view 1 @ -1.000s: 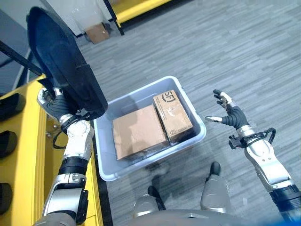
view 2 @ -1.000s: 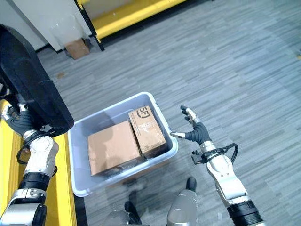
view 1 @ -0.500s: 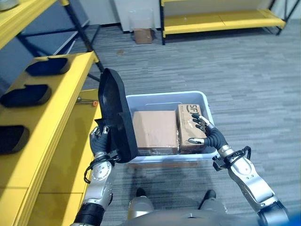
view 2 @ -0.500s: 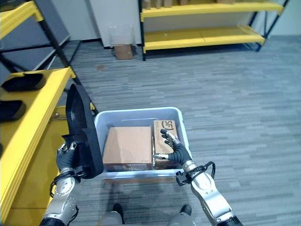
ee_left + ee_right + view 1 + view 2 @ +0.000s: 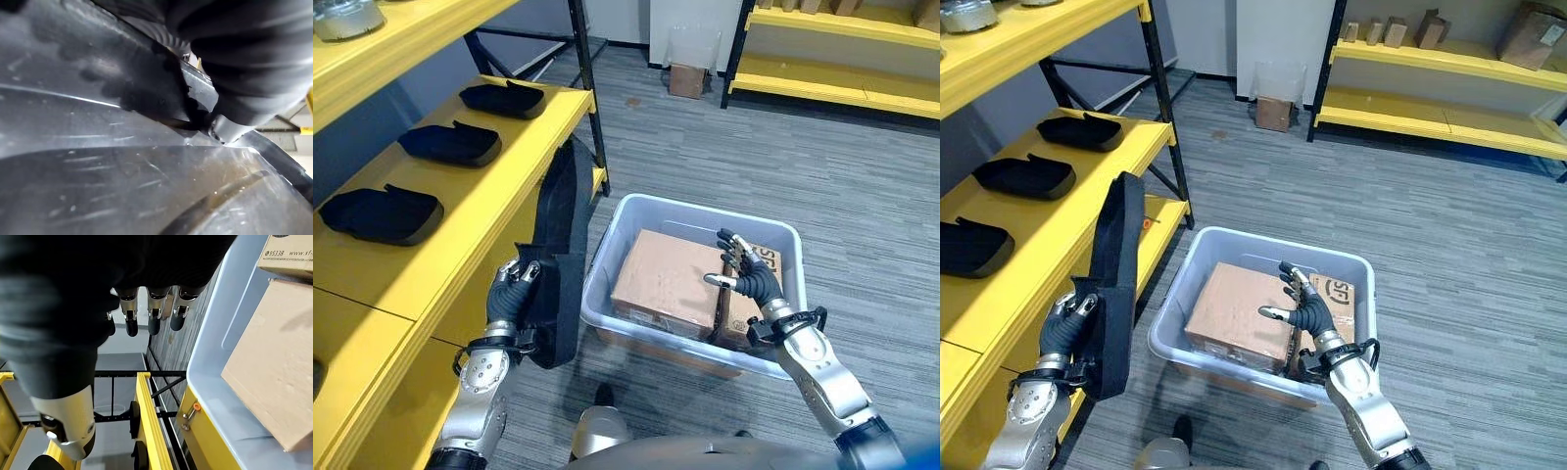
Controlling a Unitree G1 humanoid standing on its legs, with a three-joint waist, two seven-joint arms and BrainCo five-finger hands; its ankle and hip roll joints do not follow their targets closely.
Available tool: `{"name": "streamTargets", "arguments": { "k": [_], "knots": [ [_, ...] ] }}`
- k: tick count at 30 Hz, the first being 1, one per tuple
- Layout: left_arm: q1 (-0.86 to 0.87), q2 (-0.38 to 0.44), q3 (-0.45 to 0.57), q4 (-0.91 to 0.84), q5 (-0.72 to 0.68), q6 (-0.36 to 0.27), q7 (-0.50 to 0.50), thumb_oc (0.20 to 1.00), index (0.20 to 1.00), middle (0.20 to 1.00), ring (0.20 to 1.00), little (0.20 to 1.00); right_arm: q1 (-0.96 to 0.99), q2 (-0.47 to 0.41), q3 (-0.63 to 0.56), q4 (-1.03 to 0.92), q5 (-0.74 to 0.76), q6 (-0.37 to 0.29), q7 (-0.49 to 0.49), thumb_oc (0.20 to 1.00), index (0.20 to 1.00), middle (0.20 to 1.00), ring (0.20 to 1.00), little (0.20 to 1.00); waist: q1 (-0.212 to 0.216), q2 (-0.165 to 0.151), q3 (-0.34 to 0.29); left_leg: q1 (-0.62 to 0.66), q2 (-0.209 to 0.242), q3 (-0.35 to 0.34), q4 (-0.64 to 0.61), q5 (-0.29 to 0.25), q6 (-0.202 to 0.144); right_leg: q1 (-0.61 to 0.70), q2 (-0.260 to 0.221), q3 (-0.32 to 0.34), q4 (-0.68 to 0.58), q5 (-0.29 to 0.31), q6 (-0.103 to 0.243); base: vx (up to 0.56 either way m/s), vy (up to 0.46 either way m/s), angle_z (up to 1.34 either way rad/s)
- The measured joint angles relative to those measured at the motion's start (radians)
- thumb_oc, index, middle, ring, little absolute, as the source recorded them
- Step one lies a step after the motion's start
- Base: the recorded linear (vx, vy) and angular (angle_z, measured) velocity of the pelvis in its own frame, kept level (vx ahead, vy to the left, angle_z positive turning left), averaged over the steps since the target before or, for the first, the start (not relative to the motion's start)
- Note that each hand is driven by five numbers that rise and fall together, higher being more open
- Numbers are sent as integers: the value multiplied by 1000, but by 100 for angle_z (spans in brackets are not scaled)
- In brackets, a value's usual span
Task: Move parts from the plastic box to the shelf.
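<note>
My left hand [image 5: 512,296] is shut on a large black moulded part [image 5: 558,250], held upright and edge-on between the yellow shelf [image 5: 480,196] and the plastic box [image 5: 604,259]. In the left wrist view the part's glossy black surface [image 5: 98,161] is pressed close against the hand. The pale blue box holds a large cardboard carton [image 5: 666,284] and a smaller printed one [image 5: 770,262]. Over these cartons hovers my right hand [image 5: 746,279], open with fingers [image 5: 130,322] spread, touching nothing.
Three black parts [image 5: 504,98] [image 5: 450,144] [image 5: 380,213] lie in a row on the shelf's middle level. A black shelf post [image 5: 582,93] stands behind the box. Far yellow racks [image 5: 1449,98] and a small carton on the floor [image 5: 685,78] are at the back.
The camera has swung toward the shelf. My left hand has brought the black part lower, beside the shelf's edge. My right hand has moved from beside the box to above the cartons.
</note>
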Motion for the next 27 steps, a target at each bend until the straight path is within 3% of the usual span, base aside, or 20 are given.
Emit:
{"name": "streamTargets", "arguments": {
  "k": [3,5,6,8,10,11,17,22,27],
  "knots": [
    [-11,-2,-1,1,-46,8,-18,200,200,200,200,200,-3,8,-21,19,37,8,-2,1000,1000,1000,1000,1000,-8,-4,10,28,-2,24,-21,-8,0,-2,-3,-1,15,20,-12,-68,82,-18],
    [-35,-9,-7,2,-101,12,-20,200,200,200,200,200,1,25,-23,35,57,8,3,1000,1000,1000,1000,1000,-27,1,17,32,0,16,-34,-8,14,-15,-1,1,56,-5,14,2,-16,-1],
    [-49,-6,-9,1,-109,12,-22,200,200,200,200,200,6,25,-21,37,58,9,5,1000,1000,1000,1000,1000,-32,-4,16,30,3,10,-36,-2,15,-15,21,27,68,-57,32,41,-60,15],
    [-64,-17,-14,1,-120,11,-23,200,200,200,200,200,6,19,-29,38,47,2,5,1000,1000,1000,1000,1000,-41,-6,14,33,14,-10,-33,14,17,-3,58,65,54,-88,26,55,-88,19],
    [-80,-56,-46,-1,-138,8,-26,200,200,200,200,200,18,-8,-48,39,-31,-40,17,1000,1000,1000,1000,1000,-73,17,22,32,35,-66,-36,27,17,20,126,159,57,-139,8,77,-117,59],
    [-72,-70,-64,-1,-138,8,-28,200,200,200,200,200,18,-30,-49,35,-35,-49,28,1000,1000,1000,1000,1000,-70,22,17,31,40,-68,-33,27,16,24,134,166,50,-141,6,66,-154,34],
    [-60,-137,-166,-2,-133,25,-40,200,200,200,200,200,33,-86,-60,58,-28,-66,33,1000,1000,1000,1000,1000,-82,86,-8,-6,44,-132,7,23,20,74,169,172,-22,-140,5,37,-182,27],
    [-20,-137,-147,-10,-127,31,-21,200,200,200,200,200,70,-94,-59,58,-33,-92,25,1000,1000,1000,1000,1000,-78,121,-37,-36,28,-173,19,17,27,92,173,179,-54,-139,5,23,-162,23],
    [42,-129,-97,-12,-131,47,-18,200,200,200,200,200,104,-94,-57,60,-34,-95,8,1000,1000,1000,1000,1000,-74,131,-43,-71,17,-171,67,24,27,112,173,154,-69,-143,4,-69,-96,25]
  ]
}}
